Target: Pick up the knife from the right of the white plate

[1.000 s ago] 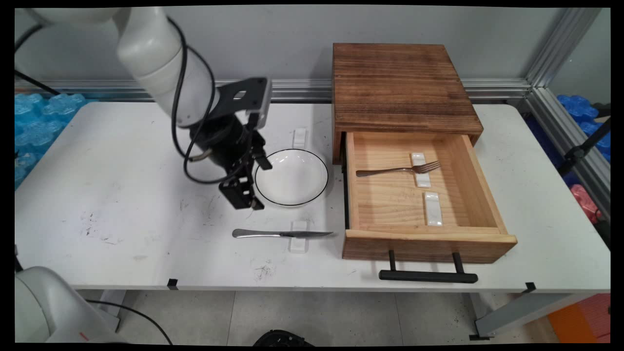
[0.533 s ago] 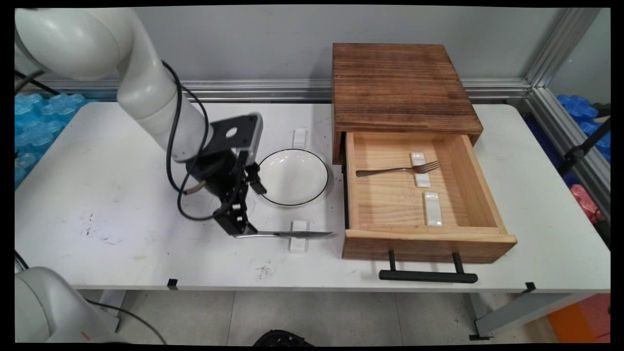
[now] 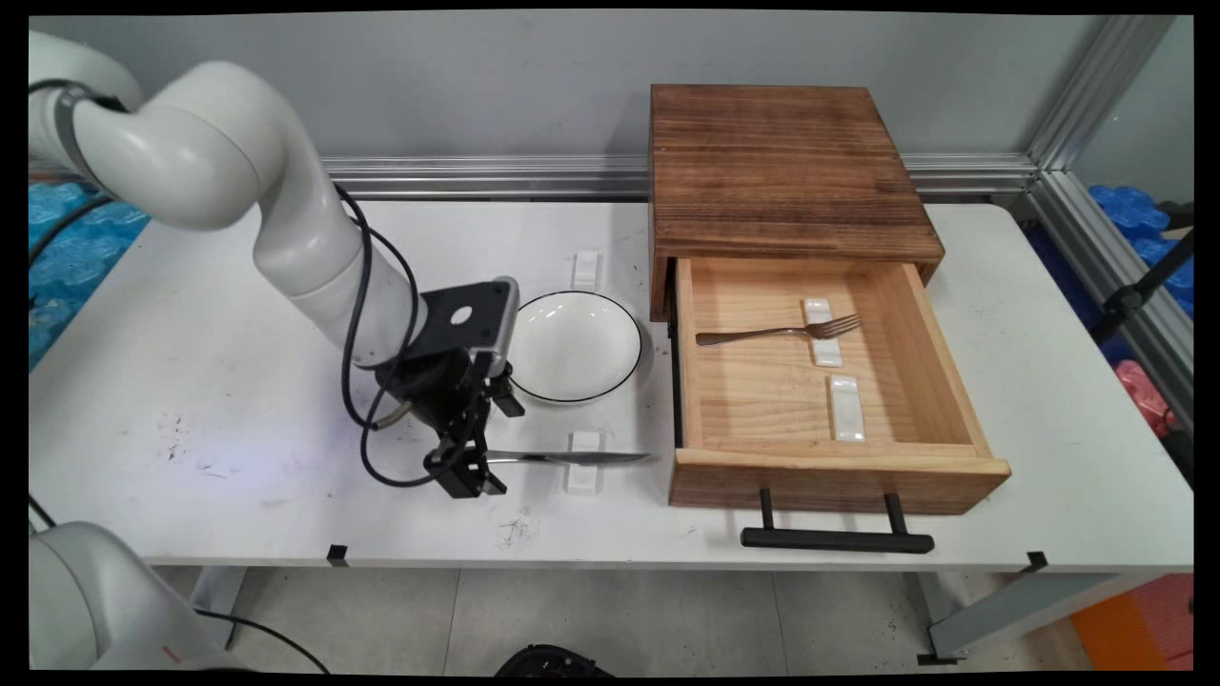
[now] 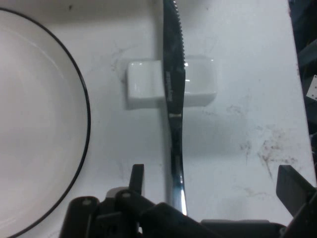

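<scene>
The gripper stands low over the table at the handle end of the knife. Its fingers are spread wide. The hand view shows the handle lying between them, nearer one finger than the other and gripped by neither.

The knife lies flat along the table's near side. Its blade is across a small white rest, with the tip pointing toward the open drawer. The plate sits just behind it.

**Risks, as judged**
- The handle is off-centre between the fingers. If they closed, the nearer finger would likely meet it first and push it sideways, swinging the blade on its rest.
- The handle is thin, smooth and flat on the table, so the fingertips could slip over it or scrape the tabletop.
- The rest is loose, and a dragged knife could shift or tip it.
- The plate is close by on one side, and a sideways movement of the hand could knock its rim.
- A knife held at the handle end would hang blade-heavy and could twist in the grip.

**Count**
- Knife: one.
- Fork: one, in the drawer, lying across a rest.
- Plate: one, nothing on it.
- Rests: four. Two are on the table, one under the knife and one behind the plate. Two are in the drawer, the second bare.
- Wooden box: one, with one drawer pulled out.
</scene>
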Available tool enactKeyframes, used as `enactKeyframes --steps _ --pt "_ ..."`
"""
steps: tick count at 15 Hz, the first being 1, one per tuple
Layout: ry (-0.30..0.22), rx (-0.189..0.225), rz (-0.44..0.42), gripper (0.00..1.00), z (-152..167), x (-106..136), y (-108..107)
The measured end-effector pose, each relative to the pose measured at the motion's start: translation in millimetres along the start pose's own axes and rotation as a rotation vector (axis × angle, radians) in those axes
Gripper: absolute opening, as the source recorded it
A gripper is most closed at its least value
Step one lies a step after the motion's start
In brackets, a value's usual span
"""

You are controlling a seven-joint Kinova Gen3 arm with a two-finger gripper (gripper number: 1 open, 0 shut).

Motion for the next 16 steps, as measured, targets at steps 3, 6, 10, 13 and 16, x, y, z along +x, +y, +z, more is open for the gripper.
enactKeyframes --steps 3,6,10,13,16 --pt "0.002 0.005 -0.009 1.00 11.0 -0.5 1.5" --pt "0.004 0.013 -0.023 1.00 21.0 -0.2 1.5" --pt "0.010 0.025 -0.043 1.00 32.0 1.8 -0.3" --pt "0.014 0.032 -0.055 1.00 38.1 3.3 -1.7" --pt "0.014 0.036 -0.061 1.00 43.0 4.2 -2.2"
